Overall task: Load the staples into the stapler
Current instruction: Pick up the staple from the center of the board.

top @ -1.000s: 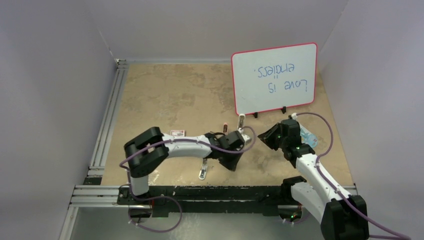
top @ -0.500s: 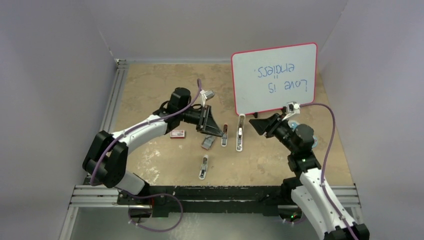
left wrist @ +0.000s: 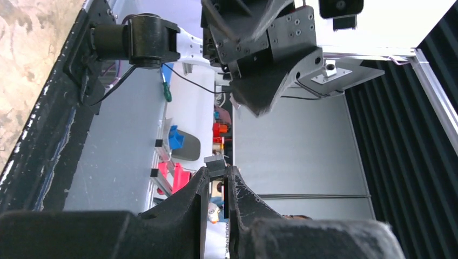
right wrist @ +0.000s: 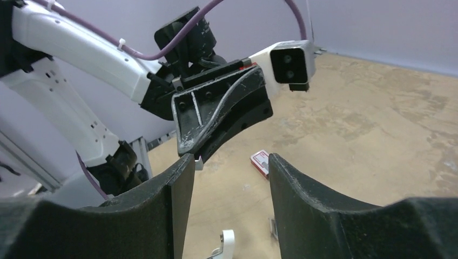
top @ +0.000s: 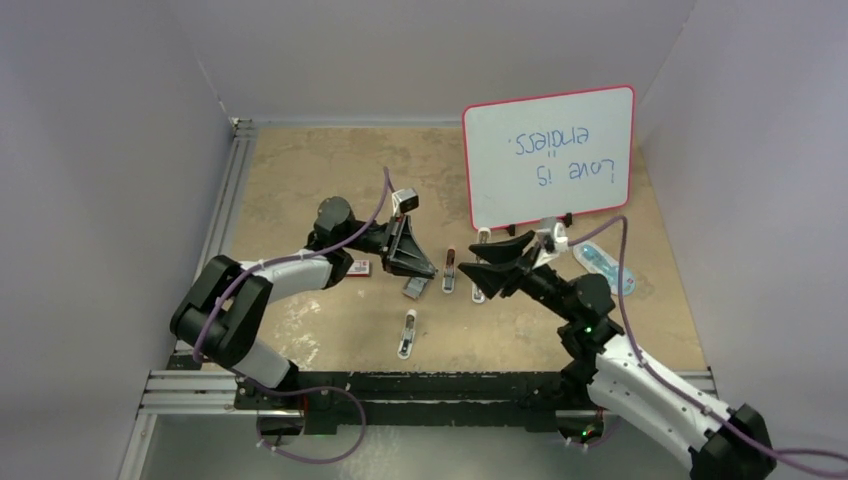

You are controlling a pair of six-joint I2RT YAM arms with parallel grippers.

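- On the tan table (top: 330,190), left of centre, a matchbox-sized red-pink cardboard box (top: 360,268) lies flat.
- The left gripper (left wrist: 217,175) is raised and clamped on a small grey piece (left wrist: 215,163), possibly staples.
- Near it on the table lies a small grey tray (top: 413,288), its contents too small to see.
- Staple strips should be light, stiff and brittle: pinch the long sides.
- The right gripper (right wrist: 231,159) gapes, empty.

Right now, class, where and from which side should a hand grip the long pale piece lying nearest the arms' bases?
I'd grip the long pale piece across its narrow width near mid-length, coming straight down from above. It lies flat on the table, long axis running near to far, both long sides free.
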